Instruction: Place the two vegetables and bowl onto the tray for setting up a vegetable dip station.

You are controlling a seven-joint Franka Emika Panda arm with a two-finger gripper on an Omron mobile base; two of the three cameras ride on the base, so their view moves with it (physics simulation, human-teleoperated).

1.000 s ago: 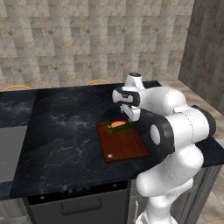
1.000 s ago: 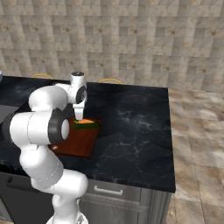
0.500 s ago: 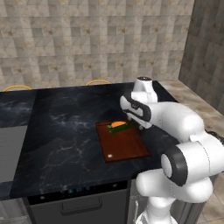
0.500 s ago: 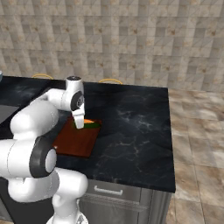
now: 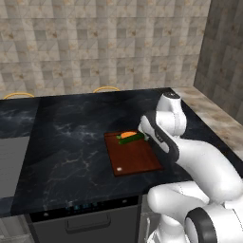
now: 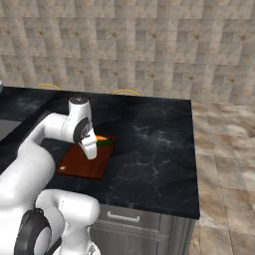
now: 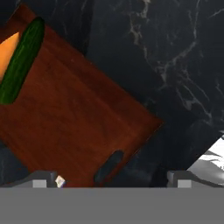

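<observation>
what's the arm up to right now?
Both vegetables are already on the tray: the carrot and cucumber lie side by side at its far end, away from the handle slot. The gripper is open and empty, hanging over the slot end of the tray and the counter beside it. No bowl sits on the tray yet, so that step is left.

The robot arm (image 5: pixel 190 156) is smooth, shiny white, made of fat round tubes. At the joints there are dark grey rings, like the big one at five o'clock in the left base view. A small dark cap tops the upper round part (image 6: pixel 78 100).
</observation>
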